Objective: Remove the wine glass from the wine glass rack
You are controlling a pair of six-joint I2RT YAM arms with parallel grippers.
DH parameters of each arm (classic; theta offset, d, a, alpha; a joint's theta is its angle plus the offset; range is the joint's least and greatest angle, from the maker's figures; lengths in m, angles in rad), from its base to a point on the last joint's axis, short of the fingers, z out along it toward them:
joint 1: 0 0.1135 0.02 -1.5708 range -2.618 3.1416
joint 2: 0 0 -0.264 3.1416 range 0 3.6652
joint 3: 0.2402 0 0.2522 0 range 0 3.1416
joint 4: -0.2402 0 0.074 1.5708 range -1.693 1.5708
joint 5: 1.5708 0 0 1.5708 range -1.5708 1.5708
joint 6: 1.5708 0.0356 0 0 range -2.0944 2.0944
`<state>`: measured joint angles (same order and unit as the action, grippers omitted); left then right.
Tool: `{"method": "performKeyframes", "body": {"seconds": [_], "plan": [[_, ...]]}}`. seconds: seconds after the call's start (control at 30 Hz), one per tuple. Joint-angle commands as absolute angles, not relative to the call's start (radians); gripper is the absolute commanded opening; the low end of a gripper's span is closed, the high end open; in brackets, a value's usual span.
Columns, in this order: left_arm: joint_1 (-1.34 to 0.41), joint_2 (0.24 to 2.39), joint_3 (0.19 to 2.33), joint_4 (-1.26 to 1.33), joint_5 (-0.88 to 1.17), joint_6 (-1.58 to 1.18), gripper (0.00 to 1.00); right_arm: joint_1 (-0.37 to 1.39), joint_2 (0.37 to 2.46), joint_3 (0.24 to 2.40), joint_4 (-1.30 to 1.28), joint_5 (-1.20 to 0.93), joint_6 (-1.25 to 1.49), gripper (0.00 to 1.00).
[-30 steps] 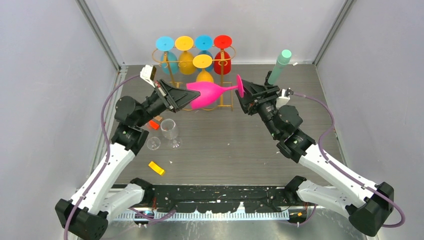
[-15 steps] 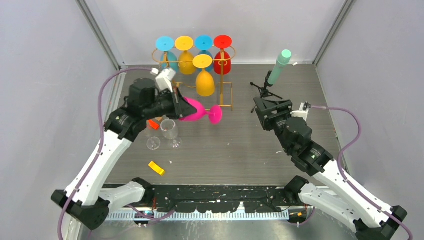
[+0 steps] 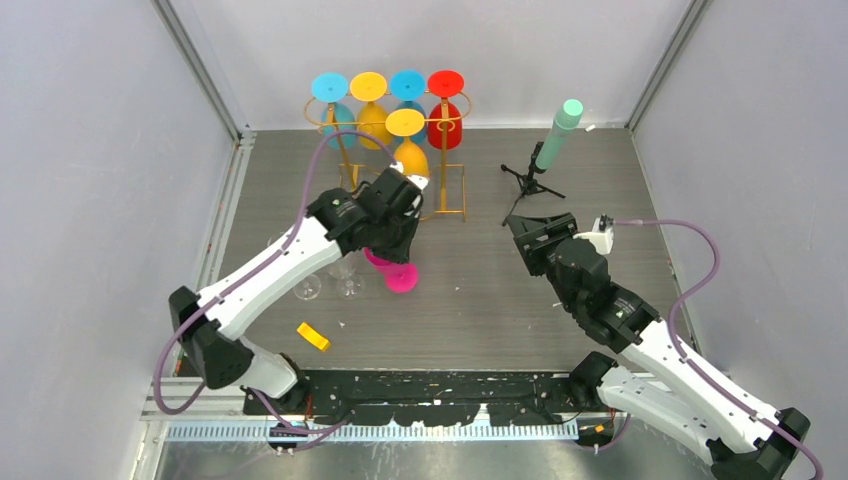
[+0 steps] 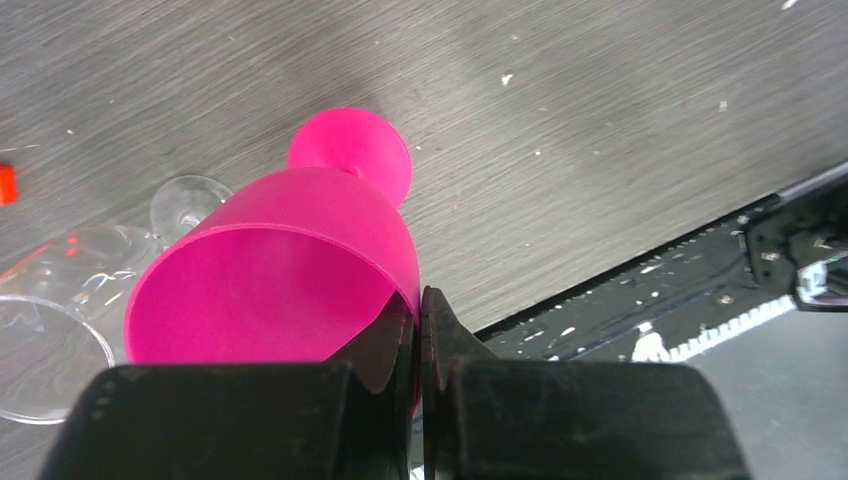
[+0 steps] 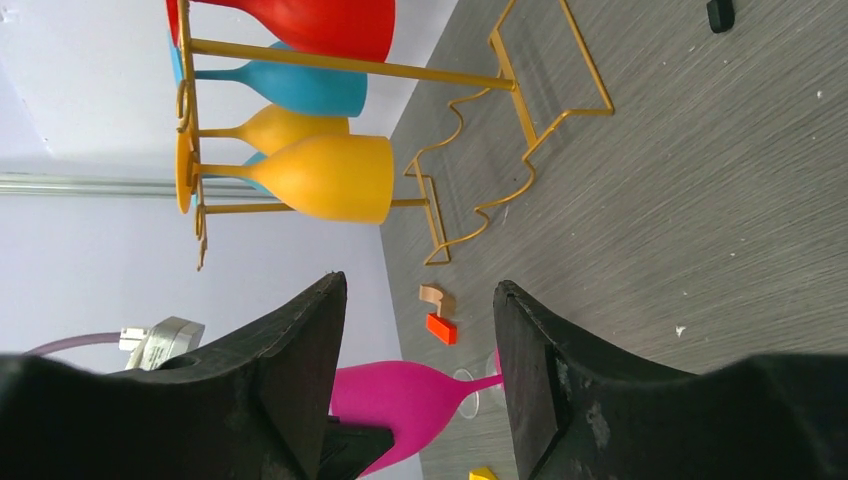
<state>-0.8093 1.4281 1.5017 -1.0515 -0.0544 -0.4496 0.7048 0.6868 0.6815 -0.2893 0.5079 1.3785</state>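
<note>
Left fingers (image 4: pixel 440 340) pinch glossy pink wine glass (image 4: pixel 300 250) rim.

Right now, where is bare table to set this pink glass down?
Bare table lies between the pink glass and the right arm, also between rack and tripod. Crowded on its left-wall side: clear glasses, orange block.

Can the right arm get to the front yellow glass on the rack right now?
Probably yes. The right tool is open and empty, and its wrist view shows the yellow glass unobstructed on the rack, though the left arm sits close by.
</note>
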Motion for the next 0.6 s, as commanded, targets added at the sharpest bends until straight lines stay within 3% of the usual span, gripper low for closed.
{"method": "performKeyframes", "body": {"seconds": [0.0, 0.57], "plan": [[-0.839, 1.486, 1.57, -1.113, -0.17, -0.419, 0.0, 0.709, 0.695, 0.687, -0.281, 0.53, 1.362, 0.61], [-0.85, 1.563, 1.423, -0.973, -0.194, -0.431, 0.0, 0.709, 0.676, 0.677, -0.281, 0.527, 1.363, 0.61]]}}
